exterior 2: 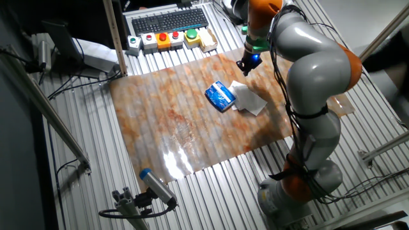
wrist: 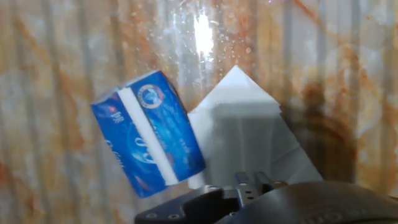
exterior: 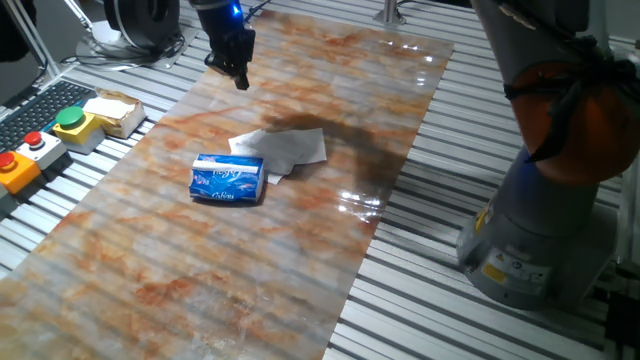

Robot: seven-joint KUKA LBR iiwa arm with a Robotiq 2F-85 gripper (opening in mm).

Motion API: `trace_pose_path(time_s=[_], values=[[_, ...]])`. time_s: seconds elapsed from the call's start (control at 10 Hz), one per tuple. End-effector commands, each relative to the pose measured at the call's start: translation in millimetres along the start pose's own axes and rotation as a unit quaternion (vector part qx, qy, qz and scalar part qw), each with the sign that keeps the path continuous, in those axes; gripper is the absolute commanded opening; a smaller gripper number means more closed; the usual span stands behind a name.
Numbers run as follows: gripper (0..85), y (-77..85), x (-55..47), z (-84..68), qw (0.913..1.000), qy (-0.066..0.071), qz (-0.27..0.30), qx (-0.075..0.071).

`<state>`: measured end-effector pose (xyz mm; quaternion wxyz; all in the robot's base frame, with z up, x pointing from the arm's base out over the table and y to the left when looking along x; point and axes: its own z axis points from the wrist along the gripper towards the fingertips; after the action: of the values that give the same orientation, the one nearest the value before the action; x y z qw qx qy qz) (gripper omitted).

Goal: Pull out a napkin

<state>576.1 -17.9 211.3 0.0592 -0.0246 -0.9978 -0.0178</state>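
The napkin (exterior: 287, 147) lies flat on the marbled mat, a white sheet spread out beside the blue-and-white tissue pack (exterior: 228, 180) and touching its far side. Both also show in the other fixed view, napkin (exterior 2: 251, 99) and pack (exterior 2: 220, 96). My gripper (exterior: 239, 77) hangs above the mat, behind the pack and apart from it, its fingers together with nothing between them. The hand view looks down on the pack (wrist: 149, 134) and the napkin (wrist: 249, 127), with the gripper (wrist: 251, 182) at the bottom edge.
A button box (exterior: 45, 140) with red, orange and green buttons and a keyboard (exterior: 30, 105) sit left of the mat. My arm's base (exterior: 535, 230) stands at the right. A blue-tipped device is mounted on a post at the mat's edge.
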Motion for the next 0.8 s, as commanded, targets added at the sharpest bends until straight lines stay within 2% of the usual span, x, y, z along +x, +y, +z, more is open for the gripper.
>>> trace_pose_path(time_s=[0.0, 0.1, 0.2, 0.3, 0.5, 0.7], values=[[0.0, 4.6, 1.4, -2.2, 1.0000, -0.007, 0.006, 0.000], [0.0, 11.2, 2.4, -2.6, 0.9996, -0.025, 0.015, 0.009], [0.0, 14.6, 2.7, -0.9, 0.9991, -0.034, 0.024, 0.008], [0.0, 14.8, 2.2, 0.0, 0.9990, -0.038, 0.015, 0.017], [0.0, 20.9, 3.8, 3.2, 0.9991, -0.036, 0.018, 0.012], [0.0, 27.9, 7.1, 2.1, 0.9984, -0.040, 0.041, 0.000]])
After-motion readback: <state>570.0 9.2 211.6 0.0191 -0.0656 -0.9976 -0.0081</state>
